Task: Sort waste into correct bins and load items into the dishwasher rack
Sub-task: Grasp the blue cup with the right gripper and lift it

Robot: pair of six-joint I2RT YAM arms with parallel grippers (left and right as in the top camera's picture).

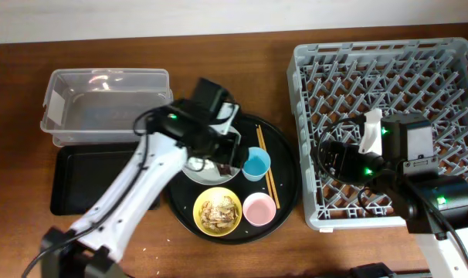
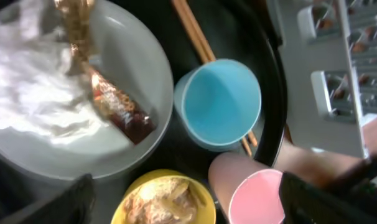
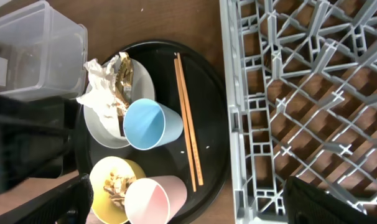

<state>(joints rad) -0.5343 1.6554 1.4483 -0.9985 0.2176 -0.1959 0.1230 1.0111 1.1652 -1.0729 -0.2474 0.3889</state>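
Well left of the round black tray [image 1: 293, 181], the clear tub [image 1: 110, 73] is being shown at the far side, with the shallow black tray [image 1: 76, 181] just in front of it. The left arm is being held slanting from the round tray's near-left up over its left half, wrist bent downward. The left gripper [image 1: 221, 154] is being held above the pale grey plate [image 2: 132, 56], fingers spread wide with nothing gripped.

On the round tray's left part, the crumpled tissue [image 2: 33, 93] and the snack wrapper [image 2: 117, 106] are being carried by the plate. At the tray's middle the blue cup [image 1: 256, 164] is being seen mouth up, with the chopsticks [image 1: 266, 174] just to its right. Along the tray's near edge, food scraps [image 2: 163, 199] are being held by the yellow bowl [image 1: 218, 211], with the pink cup [image 1: 259, 208] just beside it.

Right of the round tray the dishwasher rack [image 1: 388, 62] is being shown. The right gripper [image 1: 330, 154] is being held over the rack's side nearest the tray, its fingers wide apart and empty.
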